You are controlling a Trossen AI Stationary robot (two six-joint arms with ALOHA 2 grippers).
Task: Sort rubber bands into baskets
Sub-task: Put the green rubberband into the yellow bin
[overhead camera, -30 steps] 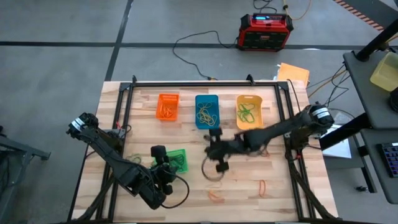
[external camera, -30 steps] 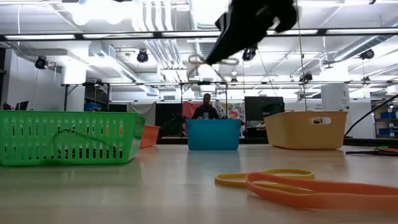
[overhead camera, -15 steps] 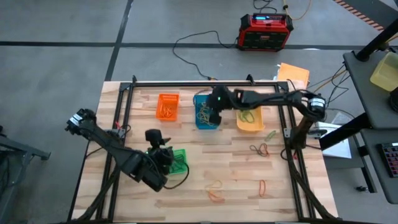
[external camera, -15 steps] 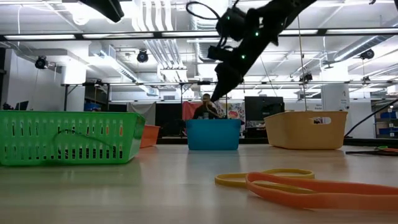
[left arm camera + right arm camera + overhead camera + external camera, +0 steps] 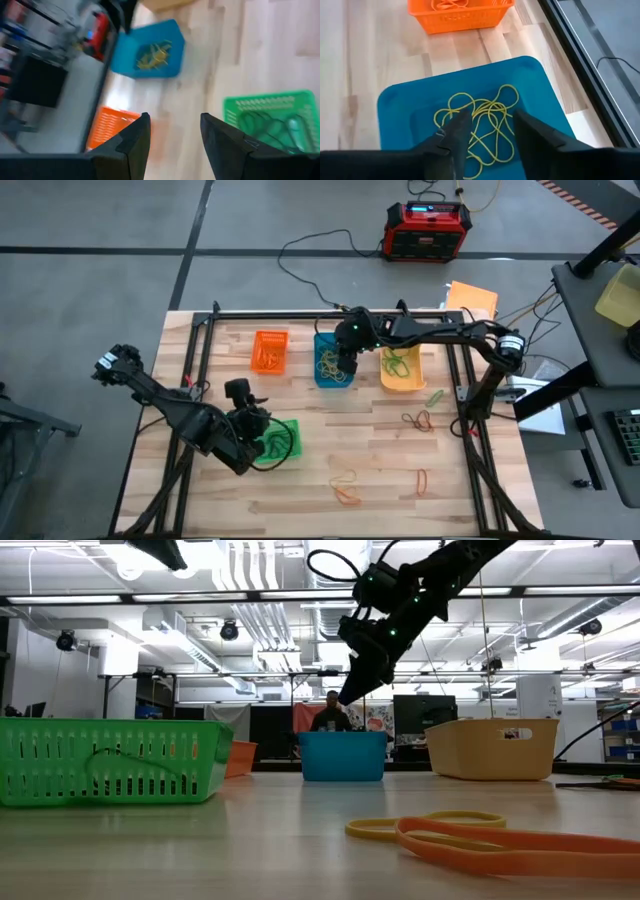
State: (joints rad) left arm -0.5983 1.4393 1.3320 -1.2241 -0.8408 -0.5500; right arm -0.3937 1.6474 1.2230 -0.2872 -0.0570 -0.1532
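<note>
Four baskets stand on the table: orange [image 5: 270,350], blue [image 5: 333,360] and yellow-orange [image 5: 400,360] in a row at the far side, green [image 5: 280,438] nearer and to the left. My right gripper [image 5: 487,130] hovers open above the blue basket [image 5: 400,115], over the tangle of yellow rubber bands [image 5: 480,120] lying on its floor. My left gripper [image 5: 172,135] stands open over the green basket's left part [image 5: 262,425], with nothing between its fingers. Loose rubber bands [image 5: 346,487] lie on the table's near half.
More loose bands lie at the right [image 5: 418,420] [image 5: 421,477] and near the yellow-orange basket [image 5: 435,395]. In the low view a yellow band [image 5: 440,828] and an orange one [image 5: 510,845] lie close to the near edge. A red-and-black box [image 5: 428,228] sits on the floor beyond the table.
My right gripper has swung from the table's middle toward the far edge and now hangs above the blue basket; the pale loop that dangled from it a second ago no longer shows below it. My left gripper has drawn back toward the far left and risen slightly.
</note>
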